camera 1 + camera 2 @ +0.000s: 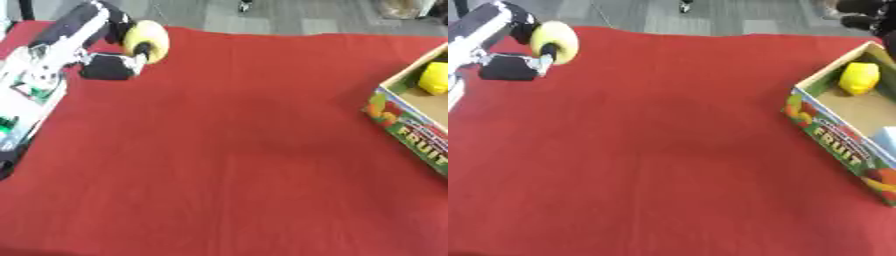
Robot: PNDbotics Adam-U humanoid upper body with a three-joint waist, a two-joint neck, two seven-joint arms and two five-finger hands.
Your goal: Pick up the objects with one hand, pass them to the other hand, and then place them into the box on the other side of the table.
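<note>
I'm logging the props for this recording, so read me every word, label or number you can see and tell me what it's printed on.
"FRUIT": large yellow letters on the near side wall of the cardboard box at the right edge of the table.
A smaller line of print above that word on the same wall: too blurred to read.
Nothing readable on the yellow object in the left hand, or on the red cloth.

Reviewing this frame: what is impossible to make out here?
- Right hand: in neither view.
- Left hand: its fingers round the yellow object are blurred; the object's kind is unclear.
- Fruit box: cut off by the right edge in both views, so most of its inside is unseen; only a yellow item and a pale blue one show.
- Box lettering: blurred beyond "FRUIT".
</note>
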